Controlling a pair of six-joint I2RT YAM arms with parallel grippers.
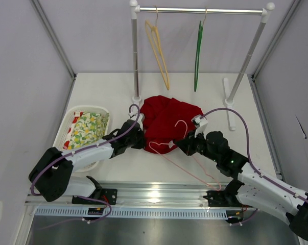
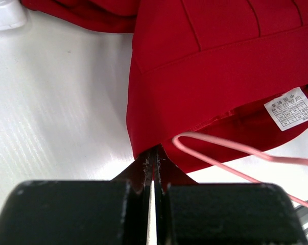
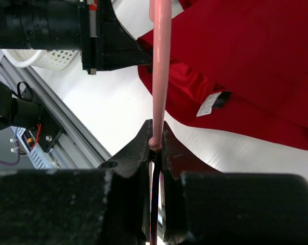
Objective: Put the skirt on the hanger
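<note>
Pinching skirt (image 2: 210,66) edge, left gripper (image 2: 152,159) — right gripper (image 3: 155,139) clamped on hanger (image 3: 160,61) wire, hanger tip just beside that edge.

A white table (image 1: 118,92) is seen. A red skirt (image 1: 166,117) is laid on it near the middle, toward the back. A white basket (image 1: 90,107) is set at the left side. A metal rack (image 1: 135,56) is stood at the back.
</note>
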